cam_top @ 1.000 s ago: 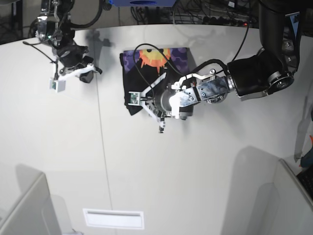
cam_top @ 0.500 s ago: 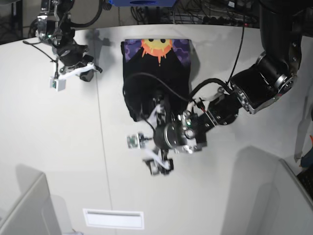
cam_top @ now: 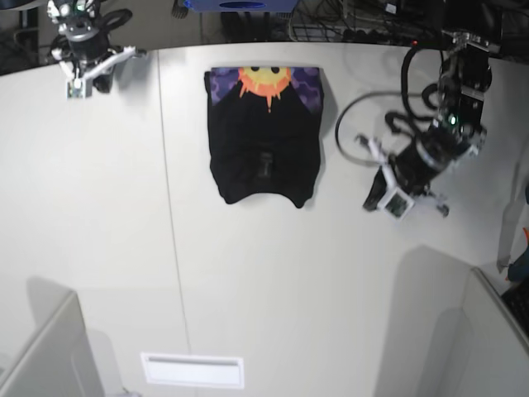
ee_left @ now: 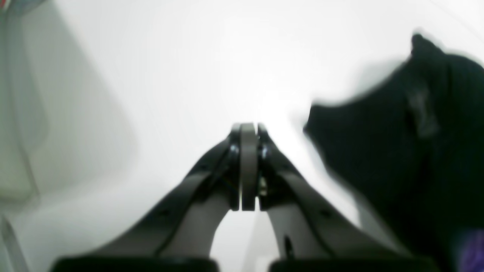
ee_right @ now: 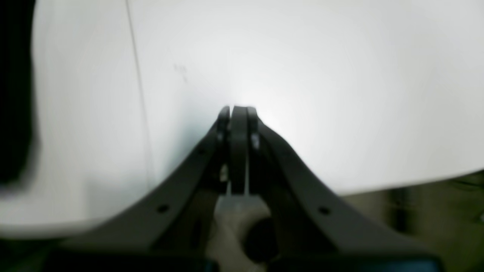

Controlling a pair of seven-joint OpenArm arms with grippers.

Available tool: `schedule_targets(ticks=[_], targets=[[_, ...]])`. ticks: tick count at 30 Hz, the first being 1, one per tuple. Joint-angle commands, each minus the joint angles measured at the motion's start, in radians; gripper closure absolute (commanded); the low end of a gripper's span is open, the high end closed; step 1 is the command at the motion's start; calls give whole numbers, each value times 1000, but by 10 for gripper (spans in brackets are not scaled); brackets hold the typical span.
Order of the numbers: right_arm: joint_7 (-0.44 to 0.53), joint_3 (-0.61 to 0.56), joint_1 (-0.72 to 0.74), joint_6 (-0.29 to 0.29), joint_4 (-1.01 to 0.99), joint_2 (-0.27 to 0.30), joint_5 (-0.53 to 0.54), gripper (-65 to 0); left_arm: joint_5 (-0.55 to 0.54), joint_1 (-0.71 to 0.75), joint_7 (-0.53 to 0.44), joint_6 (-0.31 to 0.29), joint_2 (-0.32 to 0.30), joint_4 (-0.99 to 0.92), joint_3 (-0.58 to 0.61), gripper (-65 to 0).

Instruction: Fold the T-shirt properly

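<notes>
Base view: the T-shirt (cam_top: 263, 136) lies folded into a compact, roughly rectangular bundle on the white table (cam_top: 273, 289), near the middle of the far edge. Its far end shows an orange-yellow sun face (cam_top: 264, 81) on a purple pattern; the near portion is plain black, with a small fold or tag visible at its centre. Neither arm touches the garment.

The left gripper (cam_top: 411, 192) hangs over the table toward the right edge, well apart from the T-shirt, with its cable (cam_top: 364, 124) looping between arm and cloth. In the left wrist view the left gripper (ee_left: 244, 166) has both fingers (ee_left: 204, 177) pressed together along their tips, with nothing between them; the black cloth of the T-shirt (ee_left: 408, 124) fills the right side of that blurred frame, clear of the fingers.

The right gripper (cam_top: 91, 70) sits at the far left corner of the table, well apart from the T-shirt. In the right wrist view the right gripper (ee_right: 238, 151) likewise has its fingers (ee_right: 287, 166) closed against each other and holds nothing; below it lie bare white table surface, a thin seam line (ee_right: 138, 90) in the tabletop, and the table's edge at lower right.

A white rectangular label (cam_top: 192, 369) lies flat near the near edge of the table.
</notes>
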Motion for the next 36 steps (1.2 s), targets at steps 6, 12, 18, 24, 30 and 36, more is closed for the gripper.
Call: schedule_targets(ticks=[6, 12, 18, 24, 30, 36], targets=[[128, -81, -249, 0, 19, 6, -339, 0, 318, 617, -770, -1, -59, -16, -209, 0], [103, -226, -416, 0, 19, 6, -373, 0, 475, 1020, -1203, -1, 167, -222, -380, 0], [-85, -499, -367, -1, -59, 0, -373, 0, 705, 1042, -1443, 1, 196, -787, -350, 0], [-144, -704, -100, -4, -455, -98, -199, 0, 792, 636, -1543, 2, 196, -1580, -297, 0], [43, -803, 222, -4, -1198, -271, 5, 0, 818, 334, -1499, 2, 185, -1974, -291, 0], [610, -818, 477, -4, -1947, -397, 12, 0, 989, 198, -1160, 2, 211, -1974, -291, 0]])
